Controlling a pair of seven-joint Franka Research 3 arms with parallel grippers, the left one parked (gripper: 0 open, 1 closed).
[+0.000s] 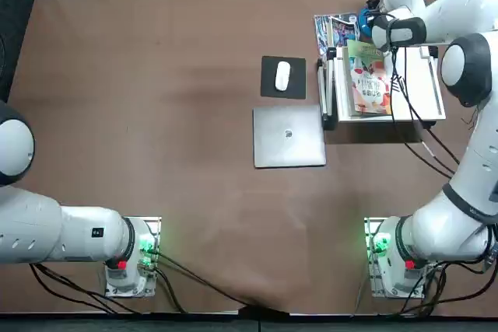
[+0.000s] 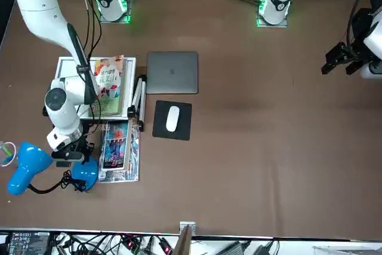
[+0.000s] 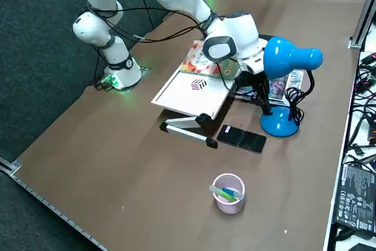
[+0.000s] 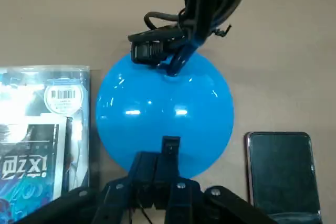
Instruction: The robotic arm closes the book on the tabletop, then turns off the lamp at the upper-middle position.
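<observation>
The book point(image 1: 367, 77) lies closed, green cover up, on a white tilted stand point(image 1: 420, 91); it also shows in the front view point(image 2: 108, 85) and the right side view point(image 3: 202, 63). The lamp has a round blue base point(image 4: 165, 108) with a black stem and cable, and a blue head point(image 3: 291, 57) over its base point(image 3: 280, 124). My right gripper point(image 4: 169, 148) is shut, fingertips together directly above the near edge of the blue base. In the front view the gripper point(image 2: 70, 158) hangs just beside the lamp base point(image 2: 85, 173).
A glossy blue leaflet point(image 4: 42, 140) lies beside the lamp base, and a black phone point(image 4: 283, 171) on its other side. A grey laptop point(image 1: 289, 136) and a mouse point(image 1: 282, 75) on a black pad sit mid-table. A pink cup point(image 3: 228, 192) stands near the table edge.
</observation>
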